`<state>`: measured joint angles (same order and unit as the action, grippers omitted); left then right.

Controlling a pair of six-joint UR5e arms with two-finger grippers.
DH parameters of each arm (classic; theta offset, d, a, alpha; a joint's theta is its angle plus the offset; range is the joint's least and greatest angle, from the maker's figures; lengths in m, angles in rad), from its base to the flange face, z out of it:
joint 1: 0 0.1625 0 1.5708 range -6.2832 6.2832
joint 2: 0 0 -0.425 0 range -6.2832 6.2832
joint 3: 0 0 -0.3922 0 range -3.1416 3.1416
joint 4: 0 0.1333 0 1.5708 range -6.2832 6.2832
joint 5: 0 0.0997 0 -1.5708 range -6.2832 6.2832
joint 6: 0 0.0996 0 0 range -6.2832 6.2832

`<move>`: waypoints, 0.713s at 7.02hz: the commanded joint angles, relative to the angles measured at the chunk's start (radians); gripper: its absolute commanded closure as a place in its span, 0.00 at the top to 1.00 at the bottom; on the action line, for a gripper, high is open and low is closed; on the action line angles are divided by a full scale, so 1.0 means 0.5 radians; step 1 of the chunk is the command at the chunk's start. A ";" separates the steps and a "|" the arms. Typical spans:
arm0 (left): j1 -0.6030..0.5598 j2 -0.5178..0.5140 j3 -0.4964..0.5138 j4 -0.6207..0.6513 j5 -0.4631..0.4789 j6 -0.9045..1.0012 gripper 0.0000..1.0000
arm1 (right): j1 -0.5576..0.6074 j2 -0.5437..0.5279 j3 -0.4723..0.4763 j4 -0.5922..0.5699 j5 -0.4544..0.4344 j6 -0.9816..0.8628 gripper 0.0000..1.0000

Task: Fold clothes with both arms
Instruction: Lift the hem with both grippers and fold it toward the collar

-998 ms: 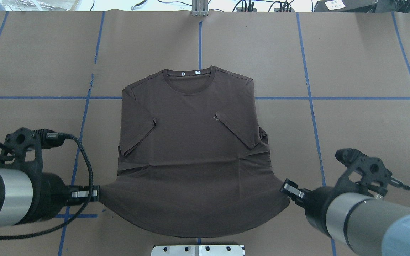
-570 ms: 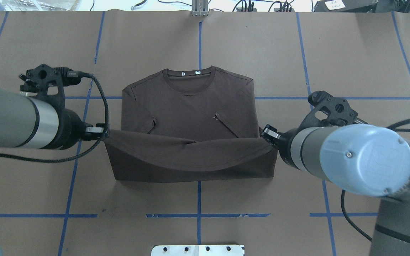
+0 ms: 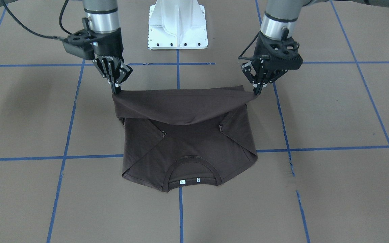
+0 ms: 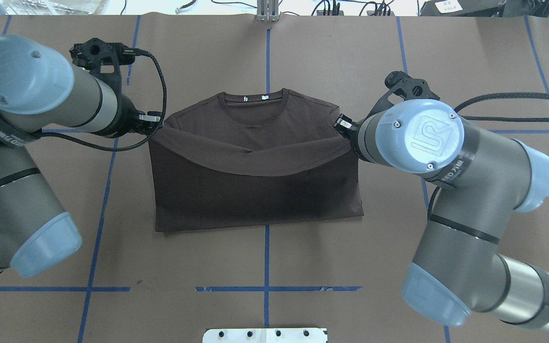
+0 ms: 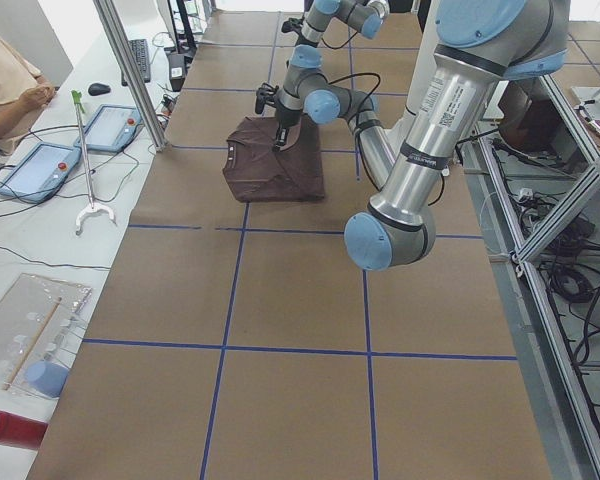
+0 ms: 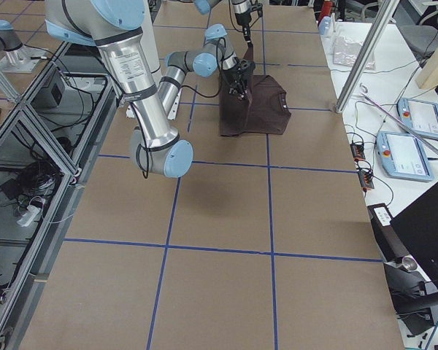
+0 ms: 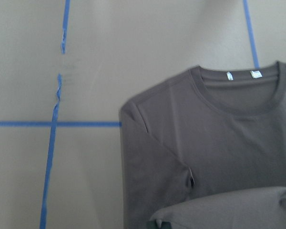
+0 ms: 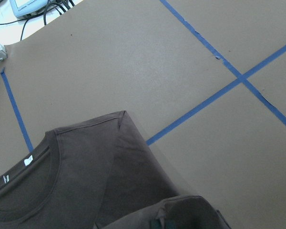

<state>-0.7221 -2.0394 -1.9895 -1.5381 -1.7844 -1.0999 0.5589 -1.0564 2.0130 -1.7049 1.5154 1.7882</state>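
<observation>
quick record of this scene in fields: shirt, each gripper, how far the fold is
shirt: dark brown T-shirt, on the brown table, collar away from the robot
left gripper: fingers shut on a corner of the hem, raised
right gripper: fingers shut on the other hem corner, raised
hem: sags between the grippers, over the chest
fold: lower half doubled over, not yet laid down

The left arm (image 4: 41,95) and right arm (image 4: 427,138) flank the shirt (image 4: 255,200), elbows bent, wrists turned inward. The left gripper (image 3: 258,90) and right gripper (image 3: 117,90) point steeply down. Each is clamped on one hem corner, holding it lifted over the shirt's chest.
</observation>
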 commanded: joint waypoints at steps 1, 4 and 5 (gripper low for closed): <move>-0.035 -0.047 0.519 -0.468 0.010 0.024 0.00 | 0.127 0.088 -0.517 0.411 0.031 -0.088 0.00; -0.022 -0.069 0.892 -0.798 0.040 0.037 0.00 | 0.155 0.201 -0.976 0.716 0.043 -0.091 0.00; -0.019 -0.081 0.947 -0.838 0.044 0.037 0.00 | 0.158 0.198 -0.998 0.716 0.046 -0.091 0.00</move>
<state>-0.7340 -2.0744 -1.5593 -1.9239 -1.7681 -1.0823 0.6360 -0.9604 1.5428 -1.3593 1.5371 1.7434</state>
